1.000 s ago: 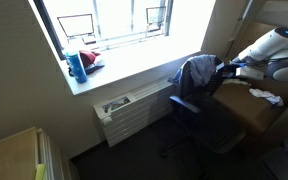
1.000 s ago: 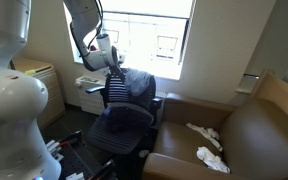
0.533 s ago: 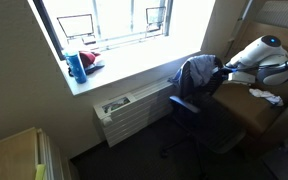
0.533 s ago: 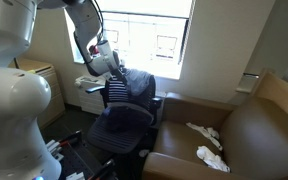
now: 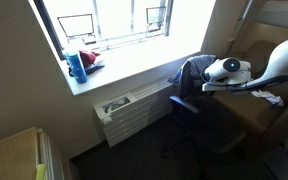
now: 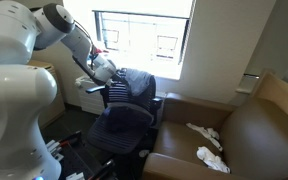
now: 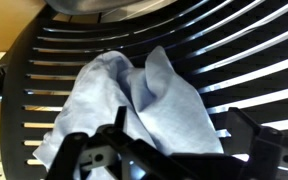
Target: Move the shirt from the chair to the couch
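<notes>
A blue-grey shirt (image 5: 196, 72) hangs over the back of a black slatted office chair (image 5: 187, 112). It shows in both exterior views (image 6: 136, 86) and fills the wrist view (image 7: 134, 100) against the chair's slats (image 7: 234, 50). My gripper (image 5: 208, 82) is at the chair back, also seen in an exterior view (image 6: 108, 80). In the wrist view its fingers (image 7: 179, 142) are spread open on either side of a fold of the shirt, close to the cloth. The brown couch (image 6: 239, 140) stands beside the chair.
White cloths (image 6: 206, 133) lie on the couch seat (image 5: 246, 106). A windowsill holds a blue bottle (image 5: 77, 66) and a red item (image 5: 91, 60). A radiator (image 5: 129, 108) stands under the window. A wooden cabinet (image 5: 14, 155) is at the near corner.
The arm has swung down and in towards the chair back. The gripper has shifted a little beside the shirt.
</notes>
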